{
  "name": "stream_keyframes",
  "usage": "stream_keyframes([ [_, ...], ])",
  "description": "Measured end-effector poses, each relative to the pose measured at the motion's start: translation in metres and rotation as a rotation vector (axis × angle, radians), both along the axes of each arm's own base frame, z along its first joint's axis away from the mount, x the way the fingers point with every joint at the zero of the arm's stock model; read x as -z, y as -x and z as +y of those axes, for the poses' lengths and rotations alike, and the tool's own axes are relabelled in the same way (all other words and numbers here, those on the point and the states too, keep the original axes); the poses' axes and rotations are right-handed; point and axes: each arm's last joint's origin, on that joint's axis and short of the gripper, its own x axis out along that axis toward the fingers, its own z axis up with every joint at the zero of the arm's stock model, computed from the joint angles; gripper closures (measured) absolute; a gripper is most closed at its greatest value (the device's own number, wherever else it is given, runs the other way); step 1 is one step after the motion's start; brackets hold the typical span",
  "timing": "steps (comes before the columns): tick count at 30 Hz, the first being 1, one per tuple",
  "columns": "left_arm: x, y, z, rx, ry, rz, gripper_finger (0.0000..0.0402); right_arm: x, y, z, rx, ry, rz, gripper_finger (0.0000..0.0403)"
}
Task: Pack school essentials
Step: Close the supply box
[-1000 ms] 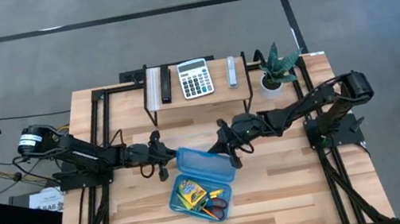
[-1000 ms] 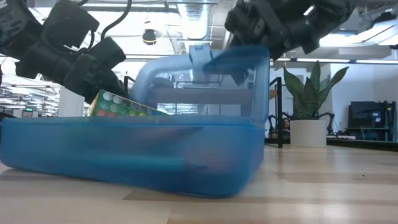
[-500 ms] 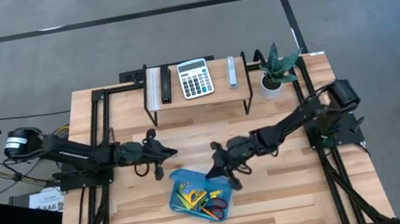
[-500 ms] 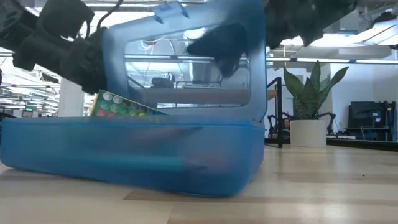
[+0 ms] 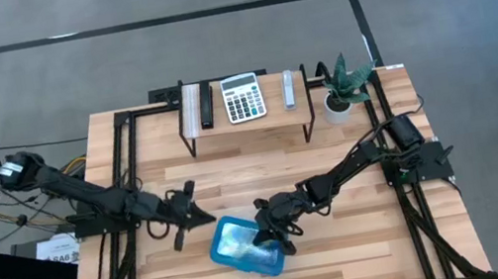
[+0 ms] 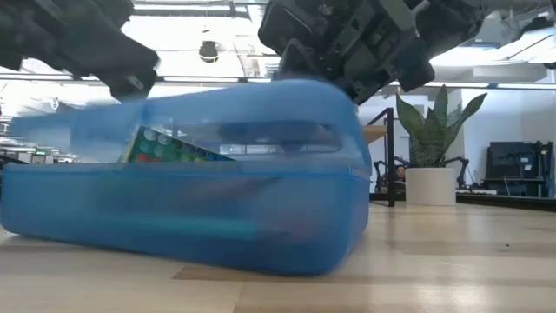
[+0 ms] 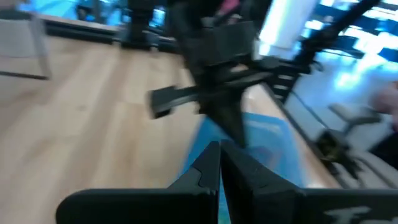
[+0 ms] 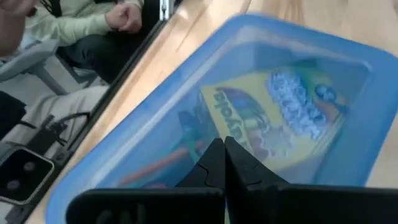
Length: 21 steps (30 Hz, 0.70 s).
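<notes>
The translucent blue case (image 5: pixel 239 251) lies on the wood near the table's middle front, its lid (image 6: pixel 234 109) lowered over it. Through the lid a yellow-green crayon box (image 8: pixel 273 118) shows, with pencils and a pen beside it. The box's corner (image 6: pixel 169 146) also shows in the low view. My right gripper (image 5: pixel 270 235) is shut, on top of the lid at the case's right end. My left gripper (image 5: pixel 203 217) is shut and hangs clear above the table, just left of the case. My right gripper touches the lid's top (image 8: pixel 186 146) with its shut fingers, slanting down from the table's right side. The lid lies low over the case, which rests flat on the table. The spot of contact itself is hidden behind the fingers.
A low shelf at the far edge carries a grey-white calculator (image 5: pixel 242 97) and some small items. A potted plant (image 5: pixel 341 90) stands at the far right. A seated person (image 8: pixel 93 25) shows beyond the table. Bare wood lies to the right of the case.
The case's lid, which stood raised at the far side, has swung over and down onto the case. My right gripper, still shut, has followed it toward the table's near edge and down. My left gripper, still shut, has drawn back toward the left and risen.
</notes>
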Motion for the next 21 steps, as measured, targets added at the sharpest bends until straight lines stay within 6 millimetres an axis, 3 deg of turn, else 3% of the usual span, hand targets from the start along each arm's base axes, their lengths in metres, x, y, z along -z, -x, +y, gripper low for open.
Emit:
stream_keyframes([
  [5,-0.011,-0.008,-0.032,0.080,0.001,0.005,0.0401,-0.001,-0.003,-0.003,0.006,0.003,0.004,0.0395],
  [10,-0.017,-0.033,-0.072,0.167,-0.057,0.047,0.0401,-0.001,-0.003,-0.010,0.023,0.006,0.016,0.0395],
  [17,-0.008,-0.073,-0.121,0.254,-0.158,0.231,0.0401,0.000,-0.003,-0.013,0.031,0.012,0.038,0.0394],
  [21,-0.005,-0.091,-0.139,0.318,-0.161,0.305,0.0401,0.001,-0.003,-0.013,0.030,0.013,0.041,0.0395],
])
